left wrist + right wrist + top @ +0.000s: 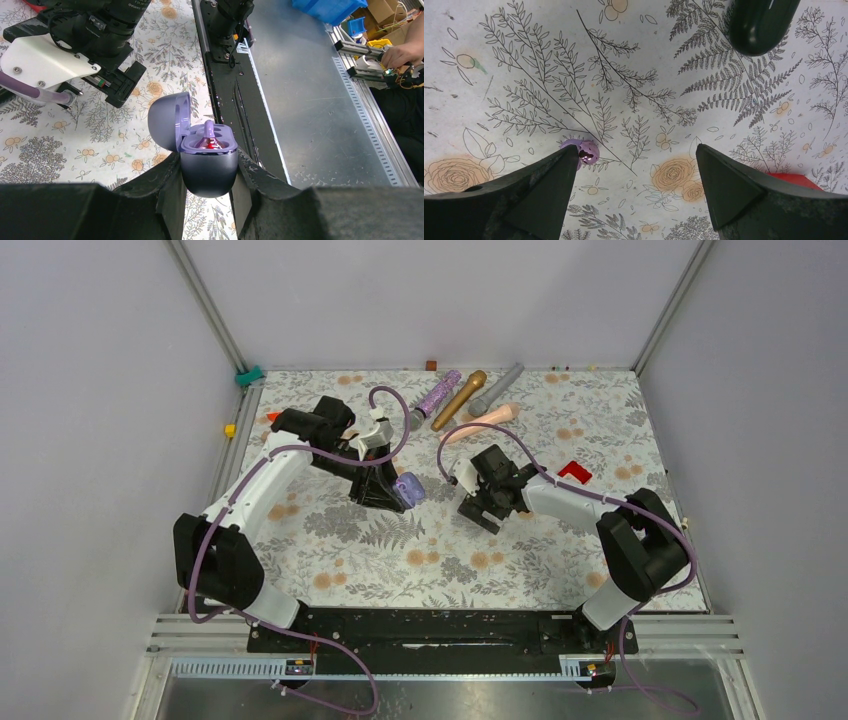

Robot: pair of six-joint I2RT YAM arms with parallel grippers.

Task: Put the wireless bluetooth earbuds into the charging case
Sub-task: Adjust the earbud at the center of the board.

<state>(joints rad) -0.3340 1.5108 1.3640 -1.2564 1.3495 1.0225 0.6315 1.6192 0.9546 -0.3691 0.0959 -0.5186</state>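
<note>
Earbuds are too small to pick out from above. There your left jaws clamp the open purple charging case (409,488) over the table (330,580), and your right jaws stand wide nearby.

Left wrist: one purple earbud (209,132) sits in the case, lid swung back.

Right wrist: a second purple earbud (586,151) lies on the table, partly under one finger's (549,185) inner tip.

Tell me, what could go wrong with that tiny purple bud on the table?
1. The purple bud sits right by one of the right fingers, not midway, so closing might flick it away.
2. The left fingers pinch the open case only at its rounded lower half; pressing a bud in could tip it.
</note>
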